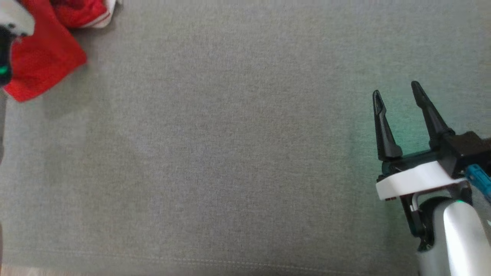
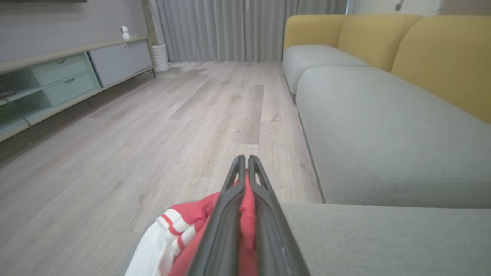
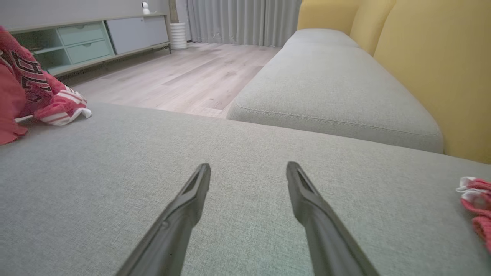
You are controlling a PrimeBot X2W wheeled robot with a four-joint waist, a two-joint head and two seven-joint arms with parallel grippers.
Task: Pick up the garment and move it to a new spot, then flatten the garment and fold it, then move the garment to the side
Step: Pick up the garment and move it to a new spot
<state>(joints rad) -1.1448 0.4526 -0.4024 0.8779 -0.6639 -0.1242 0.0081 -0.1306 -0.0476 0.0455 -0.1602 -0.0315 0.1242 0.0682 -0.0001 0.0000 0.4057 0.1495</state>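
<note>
The garment (image 1: 42, 57) is red with white striped trim and lies bunched at the far left corner of the grey cushion (image 1: 230, 153). In the left wrist view my left gripper (image 2: 245, 159) is shut, and a fold of the red garment (image 2: 180, 226) is pinched between its fingers near the cushion's edge. My left wrist (image 1: 9, 23) shows at the top left of the head view, over the cloth. My right gripper (image 1: 396, 90) stands open at the lower right, apart from the garment. Nothing lies between its fingers in the right wrist view (image 3: 248, 166); the garment (image 3: 34, 92) is far to its left.
A second bit of red and white cloth (image 3: 475, 203) lies at the right edge of the right wrist view. The cushion's front seam runs along the bottom of the head view. Beyond it are wooden floor (image 2: 153, 134), a low cabinet (image 2: 57, 76) and yellow backrests (image 3: 422, 57).
</note>
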